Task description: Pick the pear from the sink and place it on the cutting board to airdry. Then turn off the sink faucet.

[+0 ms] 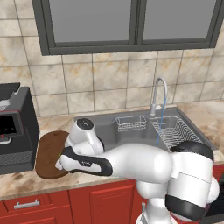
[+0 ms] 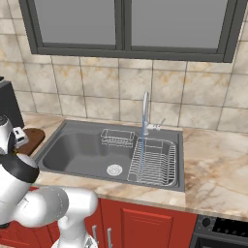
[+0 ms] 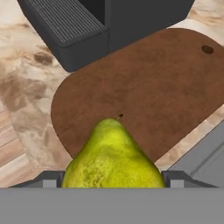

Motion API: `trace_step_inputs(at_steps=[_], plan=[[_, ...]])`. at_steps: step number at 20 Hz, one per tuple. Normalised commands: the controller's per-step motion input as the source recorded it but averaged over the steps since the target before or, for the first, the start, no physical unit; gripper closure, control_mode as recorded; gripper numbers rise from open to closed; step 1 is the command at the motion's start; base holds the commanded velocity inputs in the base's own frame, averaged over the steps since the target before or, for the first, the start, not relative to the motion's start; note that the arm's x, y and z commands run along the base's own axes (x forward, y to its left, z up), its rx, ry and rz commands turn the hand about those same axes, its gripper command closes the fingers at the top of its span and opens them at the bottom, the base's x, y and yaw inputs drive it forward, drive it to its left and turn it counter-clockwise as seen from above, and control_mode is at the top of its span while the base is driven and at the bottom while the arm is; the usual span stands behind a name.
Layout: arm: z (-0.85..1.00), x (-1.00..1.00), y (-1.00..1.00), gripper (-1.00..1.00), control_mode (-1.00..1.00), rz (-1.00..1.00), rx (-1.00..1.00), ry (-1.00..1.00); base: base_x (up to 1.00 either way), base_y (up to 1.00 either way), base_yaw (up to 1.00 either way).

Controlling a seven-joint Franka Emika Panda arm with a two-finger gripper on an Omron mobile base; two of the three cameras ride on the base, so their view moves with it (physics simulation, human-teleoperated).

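Two dark fingertips pinch the yellow-green pear from either side, stem pointing away from the hand, and the pincer hangs over the near end of the brown cutting board, presumably lined up to set the fruit down to dry. Both base views add what the hand view lacks: the silver sink faucet is running a thin blue stream into the grey sink, so the tap is not yet turned off.

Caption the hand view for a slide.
Pear in the claw above the cutting board, black appliance behind.
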Motion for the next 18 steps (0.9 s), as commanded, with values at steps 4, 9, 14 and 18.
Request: trace_step_inputs(at_steps=[4, 9, 14, 18], plan=[[-0.20, 0.24, 0.13, 1.00, -1.00, 0.00, 0.00, 0.00, 0.00, 0.00, 0.00], [-0.18, 0.22, 0.14, 1.00, -1.00, 0.00, 0.00, 0.00, 0.00, 0.00, 0.00], [-0.17, 0.21, 0.19, 1.00, -1.00, 0.00, -0.01, 0.00, 0.00, 0.00, 0.00], [-0.15, 0.17, 0.18, 1.00, -1.00, 0.00, -0.01, 0.00, 0.00, 0.00, 0.00]])
